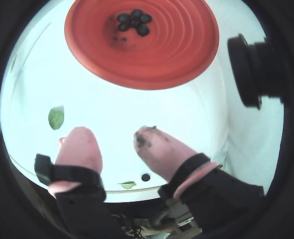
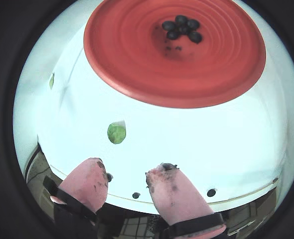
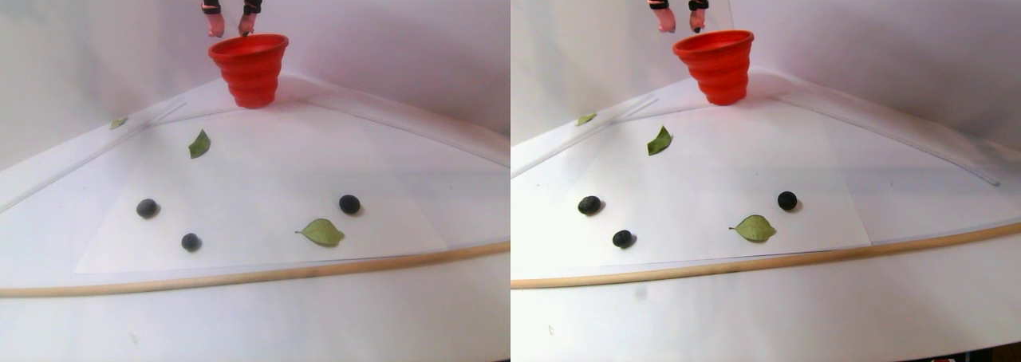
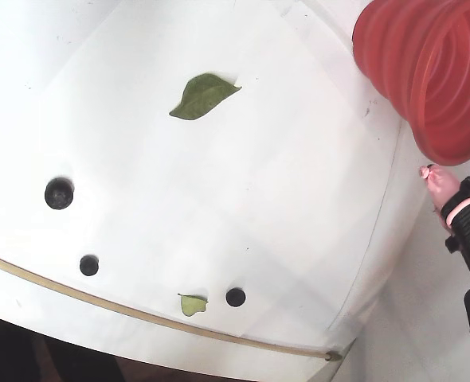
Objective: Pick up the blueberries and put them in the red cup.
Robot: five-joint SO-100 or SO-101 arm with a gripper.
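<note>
In both wrist views the gripper (image 1: 114, 142) with its two pink, dark-stained fingers (image 2: 173, 191) is spread apart and holds nothing, and at 12 o'clock from it stands the large bright red cup with ribbed stepped walls (image 1: 187, 55), where a cluster of small near-black round blueberries (image 1: 134, 22) lies on the bottom. In the fixed view three more such berries (image 4: 59, 192) rest loose on the white table (image 4: 299, 239), at about 8 o'clock from the cup and well apart from it, with two green leaves (image 4: 203, 94) near them.
</note>
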